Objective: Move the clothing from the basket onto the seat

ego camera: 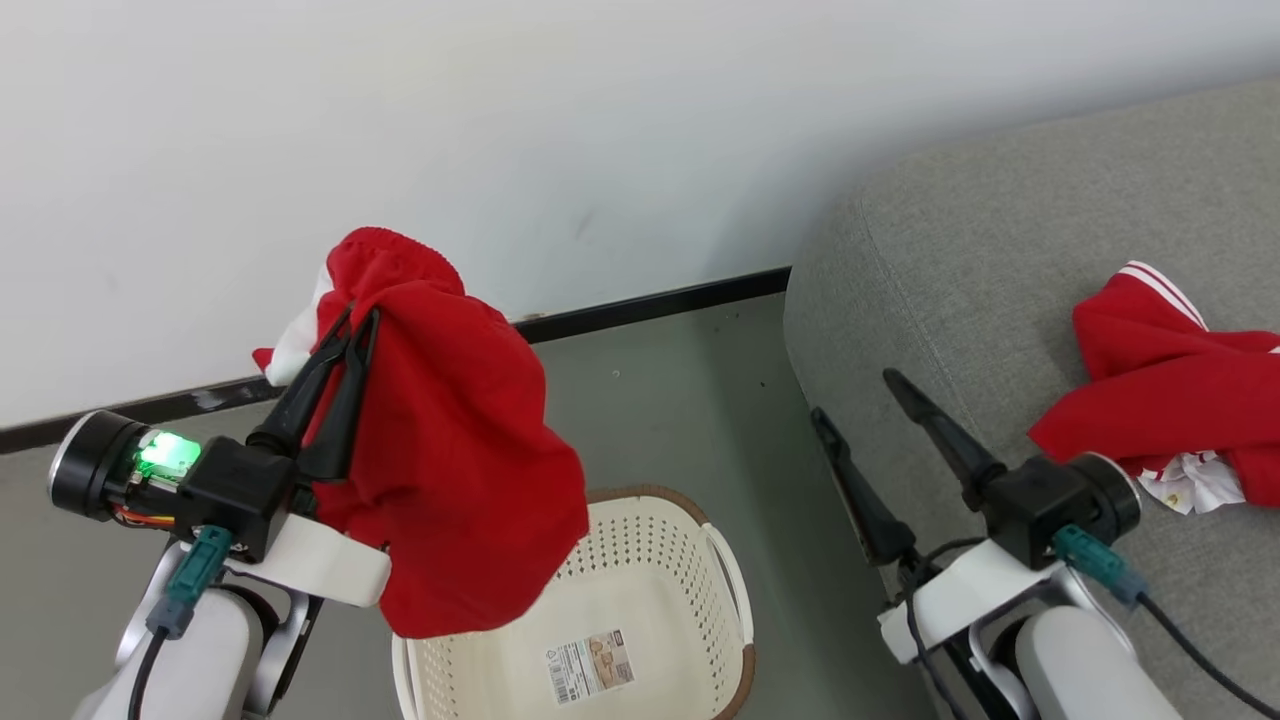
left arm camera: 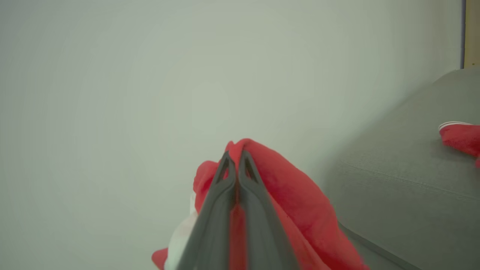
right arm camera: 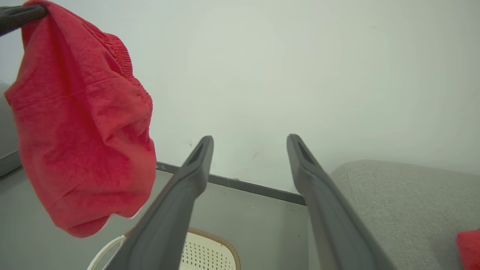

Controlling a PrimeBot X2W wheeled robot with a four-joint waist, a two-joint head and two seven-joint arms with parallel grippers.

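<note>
left hand point(ego camera: 360, 320) clamped on crumpled red garment point(ego camera: 470, 470), white trim showing, right hand point(ego camera: 854, 394) spread, empty

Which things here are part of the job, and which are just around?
Job: hanging red garment; left tool shut on it; second red garment on seat; basket.
Just surroundings: wall; floor; skirting board.

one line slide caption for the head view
Left gripper holds a red garment above the basket; second garment lies on the seat

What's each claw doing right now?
Left claw: shut on the bright red soft fabric garment.
Right claw: open, holding nothing.
</note>
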